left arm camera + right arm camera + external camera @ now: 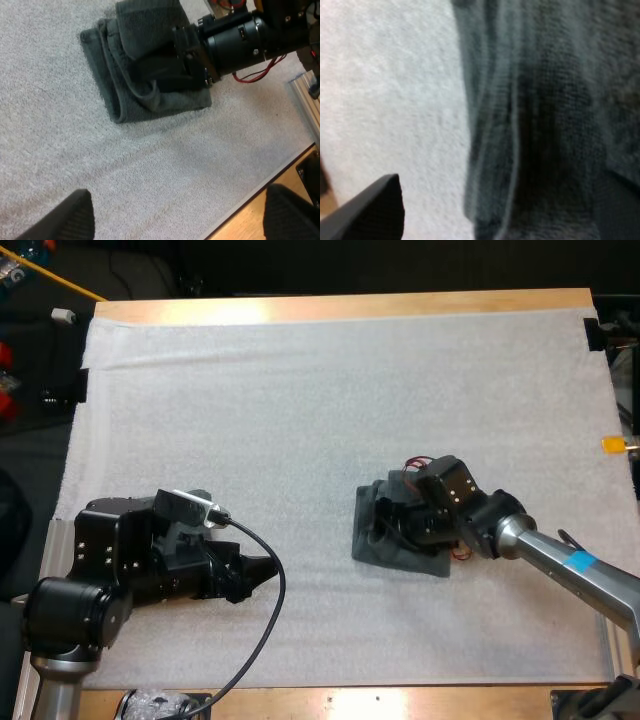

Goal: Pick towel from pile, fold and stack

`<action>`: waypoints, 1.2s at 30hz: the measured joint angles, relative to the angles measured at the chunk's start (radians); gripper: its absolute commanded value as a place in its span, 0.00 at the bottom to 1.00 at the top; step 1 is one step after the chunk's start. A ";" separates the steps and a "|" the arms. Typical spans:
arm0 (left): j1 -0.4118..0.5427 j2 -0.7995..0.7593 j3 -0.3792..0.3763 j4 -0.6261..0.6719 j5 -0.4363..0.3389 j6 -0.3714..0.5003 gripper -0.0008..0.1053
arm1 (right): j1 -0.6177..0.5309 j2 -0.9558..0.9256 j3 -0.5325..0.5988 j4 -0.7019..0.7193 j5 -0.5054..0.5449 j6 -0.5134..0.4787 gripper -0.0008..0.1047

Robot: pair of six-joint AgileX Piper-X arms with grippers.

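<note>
Grey-green towel (385, 545): a folded bundle is laid flat on the white mat (300, 400), right of its centre and somewhat closer to the near edge than to the far one. Layered folds are seen along its side in the left wrist view.
Right jaws: held apart. One finger (370, 212) is seen over bare mat just beside the towel's edge and is not pressed against it, so nothing is gripped.
Right gripper (398, 528): placed against the top of the towel, with its tips pointed toward the mat's left edge.
Right arm: extended low from the mat's right edge, slanted toward the centre.
Left jaws: spread wide. The two fingers (70, 217) are set well apart with only bare mat between them, and nothing is held or touched.
Left gripper (258, 575): positioned high near the mat's near left corner, pointed toward the towel and well apart from it.
Left arm: folded over that same corner.
</note>
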 measured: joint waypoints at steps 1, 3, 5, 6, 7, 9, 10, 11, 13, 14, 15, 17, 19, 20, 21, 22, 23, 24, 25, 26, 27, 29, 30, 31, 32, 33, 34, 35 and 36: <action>0.000 0.000 0.000 0.000 0.000 0.000 0.64 | 0.004 0.000 0.000 -0.014 0.000 0.012 0.72; 0.000 0.000 0.000 0.000 0.000 0.000 0.64 | 0.015 0.000 0.000 -0.039 0.000 0.042 0.72; 0.000 0.000 0.000 0.000 0.000 0.000 0.64 | 0.034 0.005 0.000 -0.069 0.000 0.055 0.72; 0.000 0.000 0.000 0.000 0.000 0.000 0.64 | 0.046 0.010 0.000 -0.082 0.000 0.057 0.72; 0.000 0.000 0.000 0.000 0.000 0.000 0.64 | 0.060 0.017 0.000 -0.093 0.000 0.057 0.72; 0.000 0.000 0.000 0.000 0.000 0.000 0.64 | 0.091 0.034 0.000 -0.100 0.000 0.057 0.72; 0.000 0.000 0.000 0.000 0.000 0.000 0.64 | 0.104 0.041 0.000 -0.100 0.000 0.057 0.72; 0.000 0.000 0.000 0.000 0.000 0.000 0.64 | 0.116 0.048 0.000 -0.102 0.000 0.057 0.72; 0.000 0.000 0.000 0.000 0.000 0.000 0.64 | 0.132 0.058 -0.001 -0.108 0.000 0.057 0.72; 0.000 0.000 0.000 0.000 0.000 0.000 0.64 | 0.135 0.058 -0.002 -0.108 0.000 0.057 0.72; 0.000 0.000 0.000 0.000 0.000 0.000 0.64 | 0.136 0.058 -0.002 -0.108 0.000 0.057 0.72; 0.000 0.000 0.000 0.000 0.000 0.000 0.64 | 0.136 0.055 -0.002 -0.108 0.000 0.057 0.72; 0.000 0.000 0.000 0.000 0.000 0.000 0.64 | 0.136 0.044 -0.002 -0.108 0.000 0.053 0.70; 0.000 0.000 0.000 0.000 0.000 0.000 0.64 | 0.136 0.035 -0.002 -0.107 0.000 0.051 0.69; 0.000 0.000 0.000 0.000 0.000 0.002 0.64 | 0.136 0.021 -0.002 -0.103 0.001 0.050 0.68; 0.000 0.000 0.000 0.000 0.000 0.004 0.64 | 0.136 0.003 -0.002 -0.096 0.006 0.050 0.68; 0.000 0.000 0.000 0.000 0.000 0.004 0.64 | 0.136 -0.016 -0.002 -0.088 0.015 0.046 0.68; 0.000 0.000 0.000 0.000 0.000 0.004 0.64 | 0.136 -0.039 -0.002 -0.075 0.027 0.034 0.68; 0.000 0.000 0.000 0.000 0.000 0.004 0.64 | 0.136 -0.067 -0.002 -0.056 0.045 0.019 0.68; 0.000 0.000 0.000 0.000 0.000 0.004 0.64 | 0.136 -0.096 -0.002 -0.032 0.071 -0.001 0.68; 0.000 0.000 0.000 0.000 0.000 0.005 0.64 | 0.136 -0.124 -0.002 -0.007 0.097 -0.024 0.68; 0.000 0.000 0.000 0.000 0.000 0.009 0.64 | 0.136 -0.181 -0.002 0.051 0.149 -0.066 0.68; 0.000 0.000 0.000 0.000 0.000 0.012 0.64 | 0.136 -0.210 -0.002 0.084 0.171 -0.089 0.68; 0.000 0.000 0.000 0.000 0.000 0.013 0.64 | 0.136 -0.235 -0.002 0.119 0.193 -0.112 0.68; 0.000 0.000 0.000 0.000 0.000 0.015 0.64 | 0.136 -0.261 -0.002 0.150 0.213 -0.131 0.68; 0.000 0.000 0.000 -0.001 0.000 0.016 0.64 | 0.136 -0.288 -0.002 0.181 0.228 -0.149 0.68; 0.000 0.000 0.000 -0.002 0.000 0.017 0.64 | 0.136 -0.315 -0.002 0.213 0.243 -0.166 0.68; 0.000 0.000 0.000 -0.002 0.000 0.019 0.64 | 0.136 -0.338 -0.002 0.244 0.251 -0.181 0.68; 0.000 0.000 0.000 -0.002 0.000 0.020 0.64 | 0.136 -0.361 -0.002 0.271 0.255 -0.198 0.68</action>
